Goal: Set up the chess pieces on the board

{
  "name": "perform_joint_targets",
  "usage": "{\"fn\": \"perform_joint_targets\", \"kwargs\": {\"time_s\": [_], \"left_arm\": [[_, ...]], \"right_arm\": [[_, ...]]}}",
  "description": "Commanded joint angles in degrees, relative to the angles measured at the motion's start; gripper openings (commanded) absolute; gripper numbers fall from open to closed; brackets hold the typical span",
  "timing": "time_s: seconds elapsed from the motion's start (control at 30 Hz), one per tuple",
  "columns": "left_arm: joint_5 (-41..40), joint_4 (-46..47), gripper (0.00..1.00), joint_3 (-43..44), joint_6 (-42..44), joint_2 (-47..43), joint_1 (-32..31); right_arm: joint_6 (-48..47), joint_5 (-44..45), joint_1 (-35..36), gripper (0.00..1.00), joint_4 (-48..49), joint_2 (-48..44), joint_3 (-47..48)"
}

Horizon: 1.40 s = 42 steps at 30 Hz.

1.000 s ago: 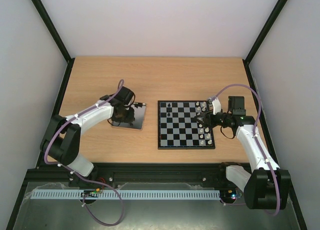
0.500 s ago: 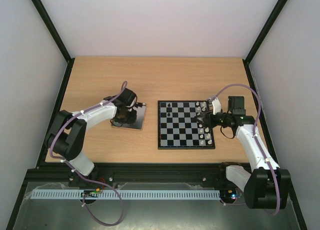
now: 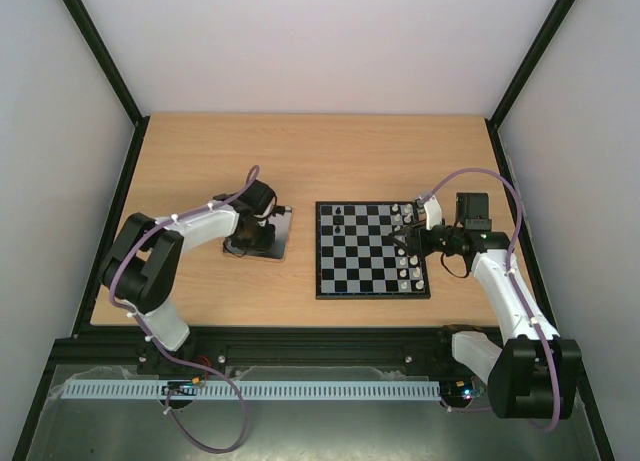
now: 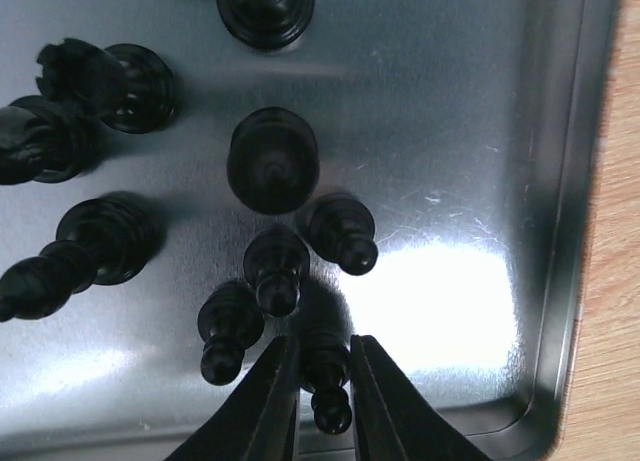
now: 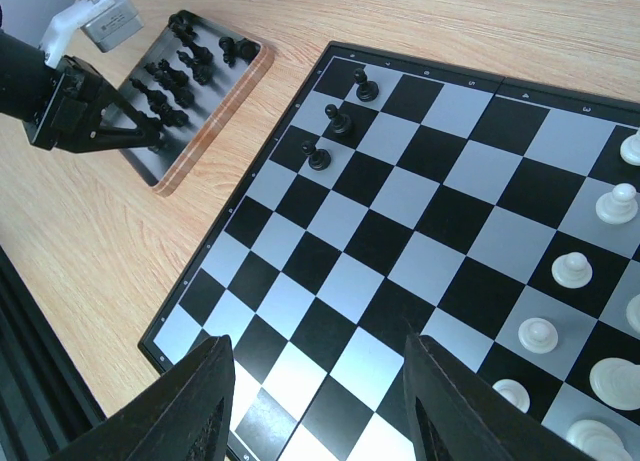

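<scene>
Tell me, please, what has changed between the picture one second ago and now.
The left arm folded: its elbow swung right, toward the tray. The left gripper stayed over the tray, where it now pinches a black pawn. The right arm, the open right gripper, the board and the pieces on it did not move.

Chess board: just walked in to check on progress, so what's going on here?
The left end effector is shut on a black pawn standing in the metal tray. The right end effector hangs open over the board, holding nothing. Three black pieces stand on it; white pieces line its right side.
</scene>
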Motion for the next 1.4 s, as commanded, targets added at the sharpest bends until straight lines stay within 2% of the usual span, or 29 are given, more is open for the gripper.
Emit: {"fn": "perform_joint_targets", "kwargs": {"time_s": [0.0, 0.13, 0.4, 0.57, 0.83, 1.37], "left_arm": [[0.17, -0.09, 0.17, 0.02, 0.14, 0.63, -1.09], [-0.07, -0.94, 0.12, 1.80, 0.27, 0.26, -3.03], [0.90, -1.92, 0.12, 10.95, 1.28, 0.73, -10.47], [1.76, -1.65, 0.12, 19.58, 1.04, 6.57, -14.54], [1.47, -6.10, 0.13, 33.48, 2.70, 17.31, -19.01], [-0.59, -7.50, 0.13, 35.89, 3.74, 23.11, -21.15]], "right_arm": [[-0.56, -0.87, 0.27, 0.47, -0.80, -0.22, -0.40], [-0.56, -0.77, 0.32, 0.47, -0.79, -0.44, -0.37], [-0.56, -0.68, 0.32, 0.47, -0.63, -0.70, -0.49], [-0.54, -0.60, 0.32, 0.47, -0.60, -1.05, -0.43], [-0.50, -0.44, 0.31, 0.48, -0.64, -1.72, -0.42], [-0.58, -0.47, 0.32, 0.48, -0.58, -1.59, -0.43]]}}
